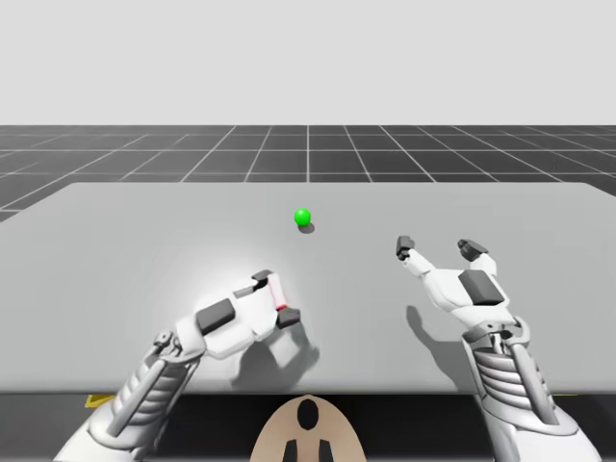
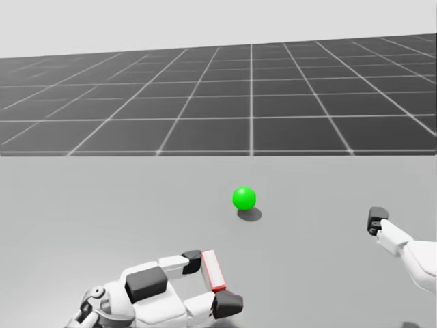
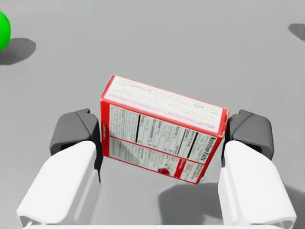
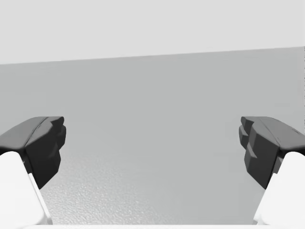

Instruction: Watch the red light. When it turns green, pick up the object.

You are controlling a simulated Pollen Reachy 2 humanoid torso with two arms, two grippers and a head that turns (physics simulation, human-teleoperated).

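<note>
Red box (image 3: 162,126) within left gripper (image 3: 163,134)

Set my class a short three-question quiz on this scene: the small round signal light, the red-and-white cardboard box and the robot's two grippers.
1. True or false: the small round signal light glows red.
2. Which gripper is shut on the red-and-white cardboard box? A. the left gripper B. the right gripper C. neither
3. Fill in: the right gripper's fingers stand ___, with nothing between them.
Key: 1 false, it is green; 2 A; 3 open.
</note>
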